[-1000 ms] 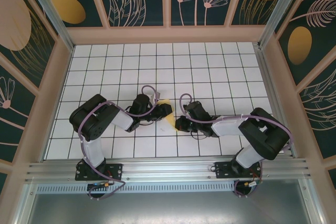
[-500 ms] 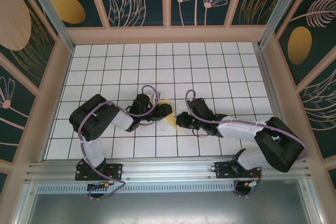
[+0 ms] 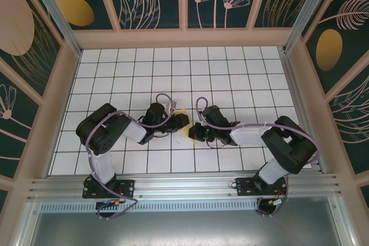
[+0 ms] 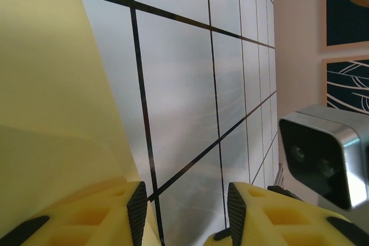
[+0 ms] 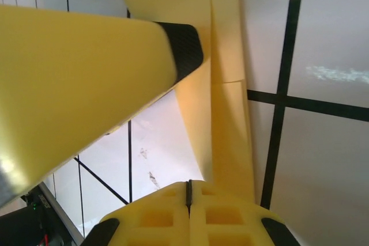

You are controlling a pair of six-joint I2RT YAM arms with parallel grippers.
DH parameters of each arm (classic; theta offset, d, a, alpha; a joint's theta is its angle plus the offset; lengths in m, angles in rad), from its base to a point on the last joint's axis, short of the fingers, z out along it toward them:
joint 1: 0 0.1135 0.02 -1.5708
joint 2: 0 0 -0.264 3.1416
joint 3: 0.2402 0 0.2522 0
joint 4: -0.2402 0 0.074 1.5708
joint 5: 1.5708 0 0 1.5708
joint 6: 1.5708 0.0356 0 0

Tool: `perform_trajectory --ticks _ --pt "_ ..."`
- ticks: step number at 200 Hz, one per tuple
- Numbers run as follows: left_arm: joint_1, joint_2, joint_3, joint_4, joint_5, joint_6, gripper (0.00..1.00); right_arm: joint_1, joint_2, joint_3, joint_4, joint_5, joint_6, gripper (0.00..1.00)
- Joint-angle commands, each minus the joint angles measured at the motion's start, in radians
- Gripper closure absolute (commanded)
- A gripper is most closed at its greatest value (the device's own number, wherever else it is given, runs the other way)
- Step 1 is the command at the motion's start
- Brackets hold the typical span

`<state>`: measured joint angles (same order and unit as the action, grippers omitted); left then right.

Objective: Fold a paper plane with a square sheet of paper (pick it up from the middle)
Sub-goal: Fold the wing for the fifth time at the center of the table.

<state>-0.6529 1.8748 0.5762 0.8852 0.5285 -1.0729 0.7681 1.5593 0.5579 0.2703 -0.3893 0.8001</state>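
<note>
Right fingers (image 5: pixel 225 217) advanced onto paper (image 5: pixel 228 113).
Pressed together, likely creasing the fold; left fingers (image 4: pixel 86 217) spread, paper beside one.

Matt paper (image 5: pixel 230 113), glossy tiled table (image 4: pixel 179 84)

Bright, even light from above fills the overhead view, leaving only short, soft shadows on the white table (image 3: pixel 230 67). In the wrist views the glossy tiles (image 4: pixel 179 84) carry a pale grey sheen and one white glare patch; the large yellow finger (image 5: pixel 69 84) nearest the lens is blurred.
</note>
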Motion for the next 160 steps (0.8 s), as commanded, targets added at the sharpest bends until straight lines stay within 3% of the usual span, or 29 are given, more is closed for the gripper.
perform_trajectory --ticks 1,63,123,160 --pt "0.003 0.027 -0.006 -0.117 -0.024 0.035 0.56 -0.013 0.037 -0.026 0.03 -0.048 0.021 0.96" --pt "0.004 0.03 -0.007 -0.126 -0.027 0.04 0.56 -0.013 0.084 -0.13 0.104 -0.075 0.049 0.97" --pt "0.004 0.026 -0.004 -0.135 -0.029 0.042 0.57 -0.013 -0.044 -0.033 -0.001 -0.097 0.008 0.96" --pt "0.004 0.027 0.004 -0.141 -0.028 0.042 0.56 -0.013 -0.033 -0.021 -0.01 -0.126 -0.002 0.96"
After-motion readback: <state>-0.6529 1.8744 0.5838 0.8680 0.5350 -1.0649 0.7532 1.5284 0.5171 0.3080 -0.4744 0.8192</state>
